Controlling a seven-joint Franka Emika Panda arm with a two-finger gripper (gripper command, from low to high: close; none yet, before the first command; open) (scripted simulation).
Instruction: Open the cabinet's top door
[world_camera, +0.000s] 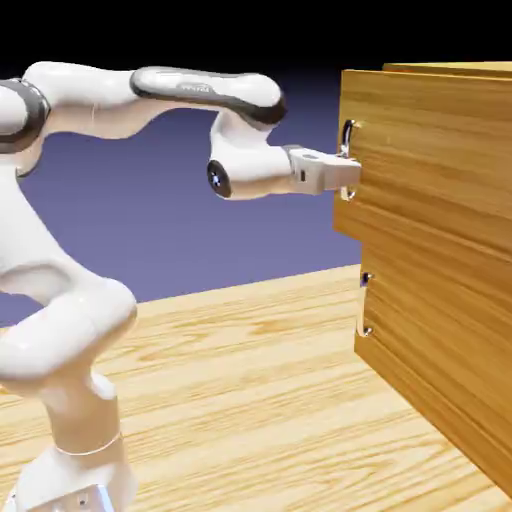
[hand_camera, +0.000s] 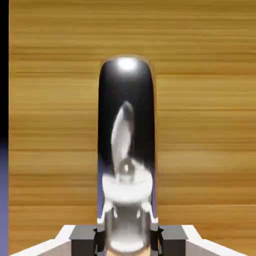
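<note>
Top handle (hand_camera: 126, 107) glossy blk w/ wht glints; cabinet (hand_camera: 205, 115) honey-brn w/ horiz. grain.

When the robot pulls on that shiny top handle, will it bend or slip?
Probably no bending: the handle looks like stiff metal. Its glossy, rounded surface might slip a little, though the gripper has its fingertips on both sides.

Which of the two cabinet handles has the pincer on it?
The upper handle, on the top door: the pincer is closed around it. The lower handle has nothing on it.
</note>
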